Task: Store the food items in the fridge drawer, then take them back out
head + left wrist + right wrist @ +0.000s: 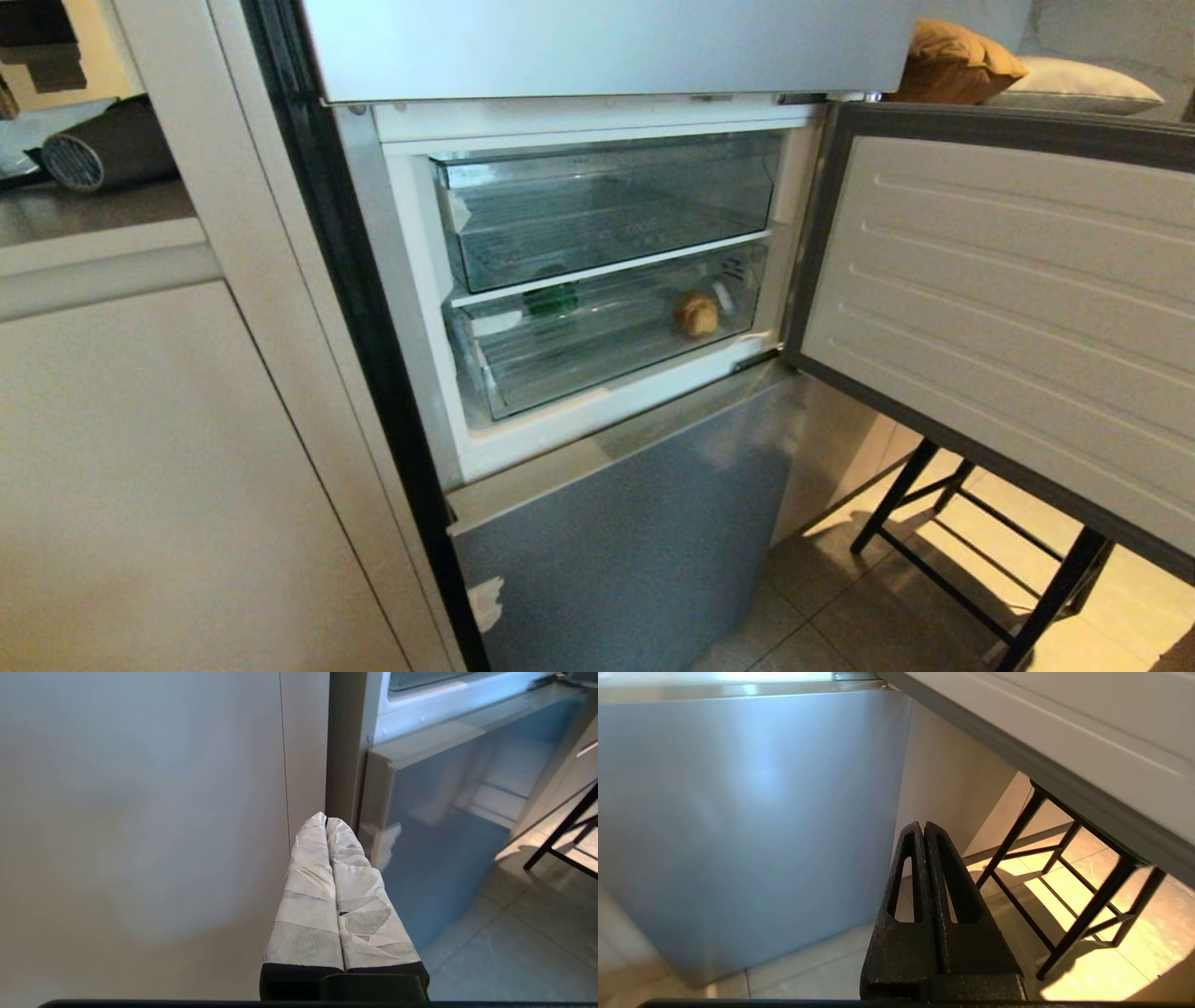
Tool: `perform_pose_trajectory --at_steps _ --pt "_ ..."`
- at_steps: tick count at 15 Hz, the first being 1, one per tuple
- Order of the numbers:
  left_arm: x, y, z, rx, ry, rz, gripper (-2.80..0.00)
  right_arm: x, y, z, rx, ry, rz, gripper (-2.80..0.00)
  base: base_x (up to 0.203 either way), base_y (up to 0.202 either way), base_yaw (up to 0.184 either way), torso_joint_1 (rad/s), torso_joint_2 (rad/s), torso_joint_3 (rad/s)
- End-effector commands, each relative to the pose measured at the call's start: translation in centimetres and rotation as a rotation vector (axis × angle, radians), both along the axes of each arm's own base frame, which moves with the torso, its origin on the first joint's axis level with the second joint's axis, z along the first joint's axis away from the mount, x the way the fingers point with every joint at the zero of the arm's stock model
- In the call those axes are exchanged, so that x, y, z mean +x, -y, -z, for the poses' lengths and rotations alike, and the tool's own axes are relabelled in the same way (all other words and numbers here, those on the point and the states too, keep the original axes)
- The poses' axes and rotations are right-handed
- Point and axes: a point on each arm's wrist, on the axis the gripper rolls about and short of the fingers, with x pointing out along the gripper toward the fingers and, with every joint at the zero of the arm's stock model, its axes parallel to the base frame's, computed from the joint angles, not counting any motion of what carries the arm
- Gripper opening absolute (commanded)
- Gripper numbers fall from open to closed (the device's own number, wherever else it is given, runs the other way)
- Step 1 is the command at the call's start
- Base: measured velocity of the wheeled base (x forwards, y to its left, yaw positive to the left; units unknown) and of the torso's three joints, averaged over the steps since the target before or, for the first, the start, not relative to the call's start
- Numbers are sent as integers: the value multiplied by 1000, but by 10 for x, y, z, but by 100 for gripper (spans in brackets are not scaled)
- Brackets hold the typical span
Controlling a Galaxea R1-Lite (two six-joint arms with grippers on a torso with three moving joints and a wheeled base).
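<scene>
The fridge's middle door (1008, 308) stands swung open to the right. Behind it sit two clear drawers, pushed in. Inside the lower fridge drawer (607, 373) lie the food items: a green bell pepper (551, 299) at the back left and a tan potato-like lump (696, 314) at the right. Neither arm shows in the head view. My left gripper (325, 820), wrapped in white, is shut and empty, low before the fridge's left edge. Shut and empty too, my black right gripper (923, 826) hangs low under the open door.
Beige cabinet doors (140, 485) flank the fridge on the left. The grey lower fridge door (635, 541) is closed. A black metal stool frame (980, 560) stands on the tiled floor under the open door. Cushions (952, 61) lie behind it.
</scene>
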Motion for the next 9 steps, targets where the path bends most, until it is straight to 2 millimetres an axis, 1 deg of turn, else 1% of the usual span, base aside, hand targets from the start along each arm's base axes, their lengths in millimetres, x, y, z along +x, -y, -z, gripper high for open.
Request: perform_pose_trajectory --at_steps 1,2,9 --pt "1 0 3 1 -11 0 -280 0 0 0 6 0 4 -280 180 0 -2 4 5 -1" --pt "1 0 3 1 -11 2 -280 0 0 0 11 0 4 -280 133 0 1 12 3 2" --pt "1 0 3 1 -11 2 -280 0 0 0 3 2 1 -280 0 0 0 0 0 0"
